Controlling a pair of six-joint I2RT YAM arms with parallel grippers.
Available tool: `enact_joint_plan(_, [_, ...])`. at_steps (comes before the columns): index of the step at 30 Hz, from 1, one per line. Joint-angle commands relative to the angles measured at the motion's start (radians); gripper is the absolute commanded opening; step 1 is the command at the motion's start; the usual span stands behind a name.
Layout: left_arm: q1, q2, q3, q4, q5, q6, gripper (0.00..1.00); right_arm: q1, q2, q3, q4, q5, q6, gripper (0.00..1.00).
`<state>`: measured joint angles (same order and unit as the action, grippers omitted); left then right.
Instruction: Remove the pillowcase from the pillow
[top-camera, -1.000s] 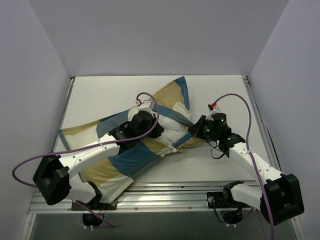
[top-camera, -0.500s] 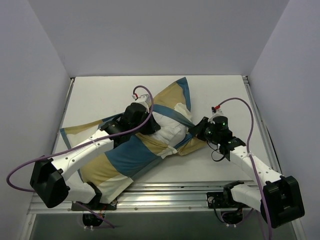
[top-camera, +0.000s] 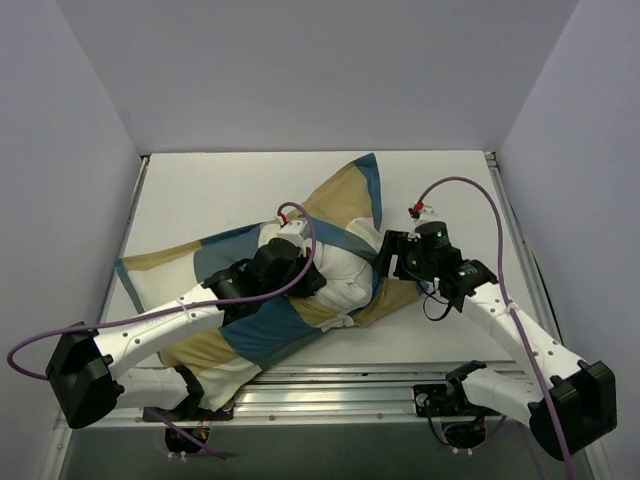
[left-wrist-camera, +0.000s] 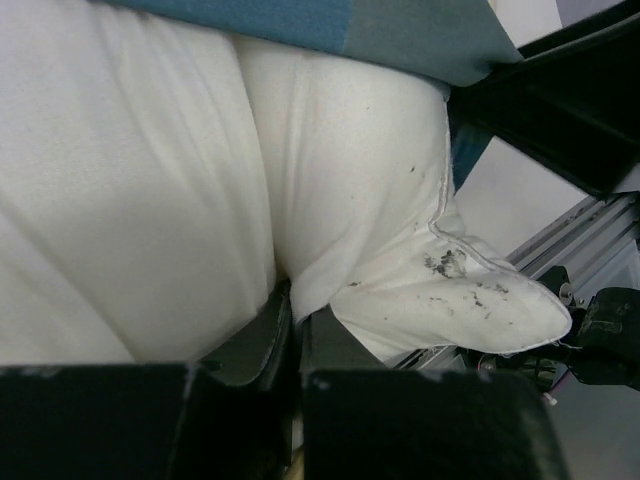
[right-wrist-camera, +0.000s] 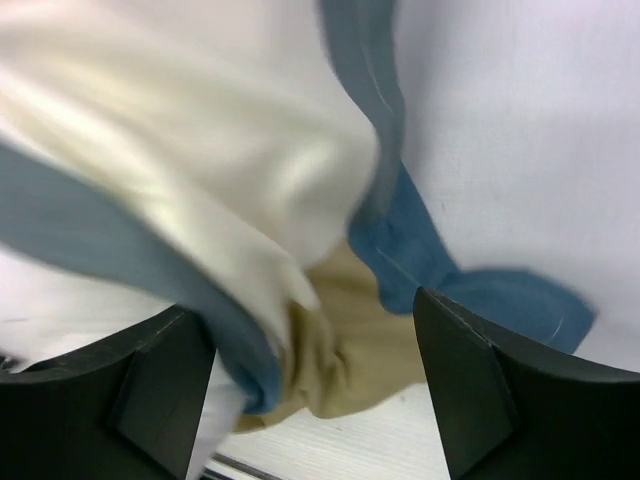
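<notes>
The patchwork pillowcase (top-camera: 250, 325) lies slantwise across the table, from near left to far right. The white pillow (top-camera: 345, 275) bulges out of its open middle. My left gripper (top-camera: 318, 284) is shut on a fold of the pillow (left-wrist-camera: 350, 190); in the left wrist view the fingers (left-wrist-camera: 270, 335) pinch white cloth beside a speckled pillow corner (left-wrist-camera: 470, 300), with the pillowcase (left-wrist-camera: 400, 30) blue edge above. My right gripper (top-camera: 385, 262) stands open at the pillowcase's right edge. In its own view the right gripper (right-wrist-camera: 315, 390) has crumpled tan and blue pillowcase (right-wrist-camera: 350, 345) lying loose between the spread fingers.
A metal rail (top-camera: 350, 378) runs along the table's near edge below the cloth. White walls close in the left, right and far sides. Purple cables (top-camera: 470, 190) loop over both arms. Bare white tabletop (right-wrist-camera: 520, 150) shows to the right of the cloth.
My right gripper has opened and let go of the pillowcase edge. My left gripper, still shut on the pillow, has swung back toward the near side.
</notes>
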<state>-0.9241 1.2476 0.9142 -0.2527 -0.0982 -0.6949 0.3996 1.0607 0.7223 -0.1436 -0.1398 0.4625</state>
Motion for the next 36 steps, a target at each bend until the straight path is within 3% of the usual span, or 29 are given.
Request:
enact_joint_plan(1, [-0.016,0.006,-0.041,-0.194,-0.038,0.047,0.02,0.082,-0.028,0.19,-0.08,0.183,-0.139,0.73])
enact_joint_plan(10, [-0.038,0.064,0.046,-0.172,-0.083,0.135,0.02,0.254,0.119,0.408,-0.12,0.255,-0.284,0.77])
enact_joint_plan(15, [-0.044,0.056,0.035,-0.158,-0.089,0.133,0.02,0.332,0.229,0.444,-0.061,0.27,-0.354,0.78])
enact_joint_plan(21, [-0.051,0.041,0.029,-0.166,-0.09,0.136,0.02,0.338,0.335,0.413,0.038,0.311,-0.384,0.77])
enact_joint_plan(23, [-0.055,0.027,0.023,-0.169,-0.092,0.132,0.02,0.317,0.361,0.404,0.068,0.371,-0.378,0.71])
enact_joint_plan(29, [-0.055,-0.023,-0.035,-0.189,-0.081,0.104,0.02,0.159,0.378,0.37,0.131,0.391,-0.32,0.2])
enact_joint_plan(34, [-0.064,-0.075,-0.075,-0.221,-0.064,0.08,0.02,-0.02,0.41,0.414,0.112,0.431,-0.233,0.01])
enact_joint_plan(36, [-0.07,-0.097,-0.081,-0.247,-0.064,0.063,0.02,-0.109,0.432,0.42,0.107,0.427,-0.161,0.0])
